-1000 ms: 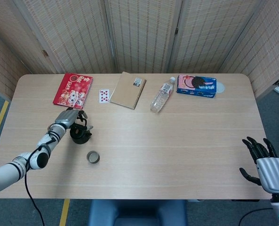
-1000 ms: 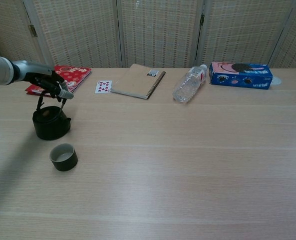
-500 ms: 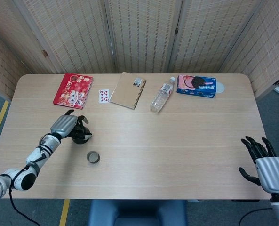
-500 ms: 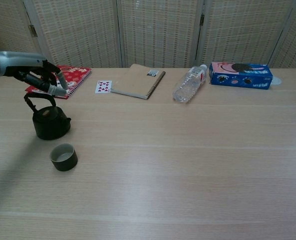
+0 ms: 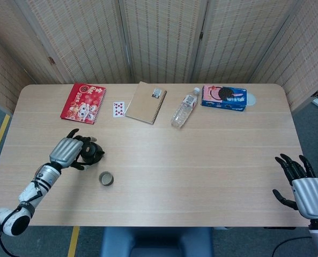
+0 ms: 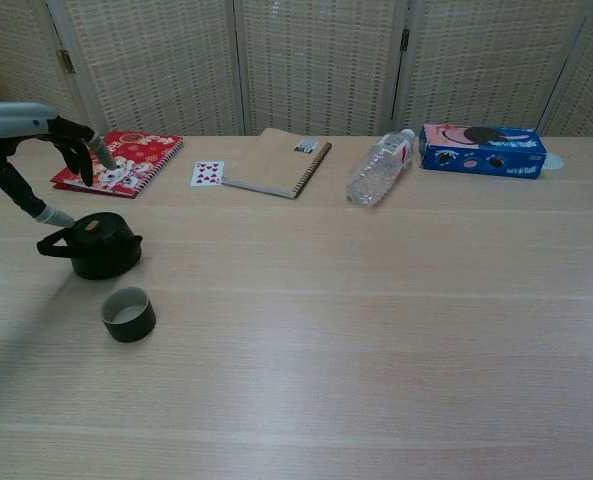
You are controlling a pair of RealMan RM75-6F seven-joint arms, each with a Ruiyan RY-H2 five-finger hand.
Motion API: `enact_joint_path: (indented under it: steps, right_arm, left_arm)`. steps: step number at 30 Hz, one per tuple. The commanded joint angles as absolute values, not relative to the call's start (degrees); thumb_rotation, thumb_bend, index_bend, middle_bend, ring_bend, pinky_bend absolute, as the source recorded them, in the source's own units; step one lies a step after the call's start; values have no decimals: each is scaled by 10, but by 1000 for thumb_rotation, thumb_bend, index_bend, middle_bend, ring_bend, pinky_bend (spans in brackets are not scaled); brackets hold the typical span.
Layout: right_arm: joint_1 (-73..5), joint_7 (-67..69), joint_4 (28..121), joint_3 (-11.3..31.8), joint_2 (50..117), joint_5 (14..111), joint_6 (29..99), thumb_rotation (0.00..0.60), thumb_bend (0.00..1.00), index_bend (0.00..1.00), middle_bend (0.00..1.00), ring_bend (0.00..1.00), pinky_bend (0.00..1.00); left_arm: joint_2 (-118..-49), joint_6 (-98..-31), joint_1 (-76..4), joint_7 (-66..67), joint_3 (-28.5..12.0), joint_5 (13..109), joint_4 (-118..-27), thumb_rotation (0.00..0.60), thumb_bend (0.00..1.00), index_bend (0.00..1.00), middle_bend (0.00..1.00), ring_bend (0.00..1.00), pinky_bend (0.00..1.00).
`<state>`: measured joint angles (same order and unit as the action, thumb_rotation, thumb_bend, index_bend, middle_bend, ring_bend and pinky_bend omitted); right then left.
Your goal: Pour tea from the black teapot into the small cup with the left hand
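The black teapot [image 5: 93,153] [image 6: 102,247] stands on the table's left side, its handle lying down toward the left. The small dark cup [image 5: 106,179] [image 6: 128,313] sits just in front of it, upright. My left hand [image 5: 67,152] [image 6: 38,140] hovers beside and above the teapot's left side, fingers spread and holding nothing; one fingertip [image 6: 53,216] points down close to the lowered handle. My right hand [image 5: 303,190] rests open at the table's far right front corner, far from both objects, and does not show in the chest view.
Along the back of the table lie a red booklet [image 5: 83,103], a playing card [image 5: 118,109], a tan spiral notebook [image 5: 146,102], a plastic bottle on its side [image 5: 185,107] and a blue cookie box [image 5: 224,98]. Woven screens stand behind.
My left hand has let go of the teapot's handle and drawn back to the left. The handle has dropped from upright to lying sideways. The right hand has stayed put.
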<state>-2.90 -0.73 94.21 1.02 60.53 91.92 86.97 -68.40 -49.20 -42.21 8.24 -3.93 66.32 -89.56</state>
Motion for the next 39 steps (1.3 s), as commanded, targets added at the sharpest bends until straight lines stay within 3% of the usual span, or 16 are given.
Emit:
enact_joint_path:
  steps: [1,12,39]
  right_arm:
    - [-29,-6,941,10,606,918,870,587,282,100,124,182,20]
    - [-25,0,934,10,608,916,874,590,282,100,124,186,20]
    - [-25,3,929,10,610,907,867,600,282,112,124,188,20]
  left_arm:
    - [-687,-489,-424,133,-27,649,-903,600,188,131,213,173,0]
    - [-731,-475,-433,194,-18,620,-860,600,187,87,143,111,0]
    - [-840,-390,-483,186,-46,606,-622,600,189,113,147,127,0]
